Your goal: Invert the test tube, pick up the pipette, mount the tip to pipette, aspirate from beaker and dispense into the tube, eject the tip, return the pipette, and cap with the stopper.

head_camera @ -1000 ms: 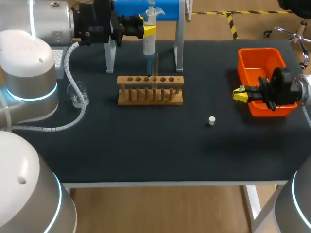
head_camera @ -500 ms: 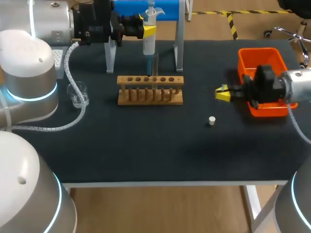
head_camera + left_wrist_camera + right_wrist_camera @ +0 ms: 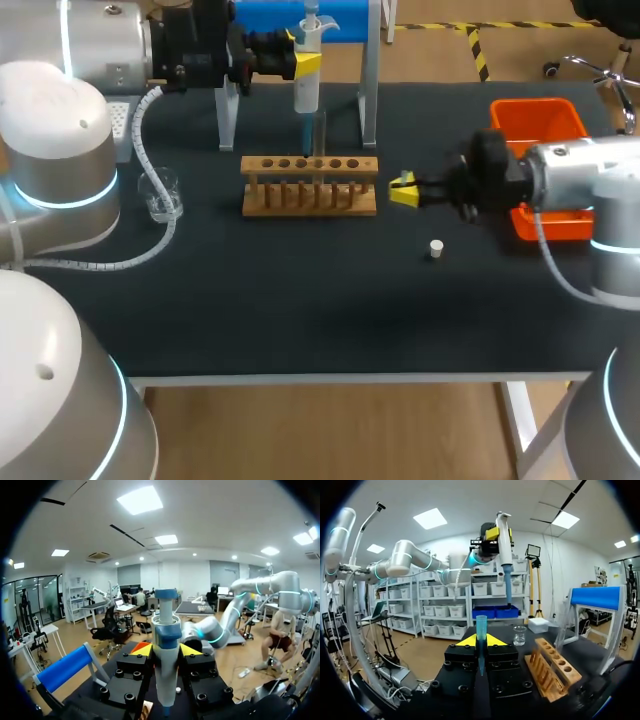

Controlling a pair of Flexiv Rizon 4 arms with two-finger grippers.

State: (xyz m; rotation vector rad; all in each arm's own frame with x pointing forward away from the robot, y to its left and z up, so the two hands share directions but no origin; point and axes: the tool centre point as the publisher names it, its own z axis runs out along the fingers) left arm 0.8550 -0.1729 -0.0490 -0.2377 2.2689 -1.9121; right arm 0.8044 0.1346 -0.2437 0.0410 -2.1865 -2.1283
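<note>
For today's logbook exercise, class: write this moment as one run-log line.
left gripper: shut on pipette, upright | right gripper: shut on tip, beside rack | tip: not yet mounted | stopper: loose on table

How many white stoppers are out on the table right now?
1: the small white stopper lies on the black mat near the right claw, between the wooden rack and the orange plastic bin. The right arm hides part of that bin.

Rack (image 3: 310, 185) mid-table, beaker (image 3: 160, 193) L of it, stopper (image 3: 436, 248) front-R, bin (image 3: 536, 104) far R.
</note>
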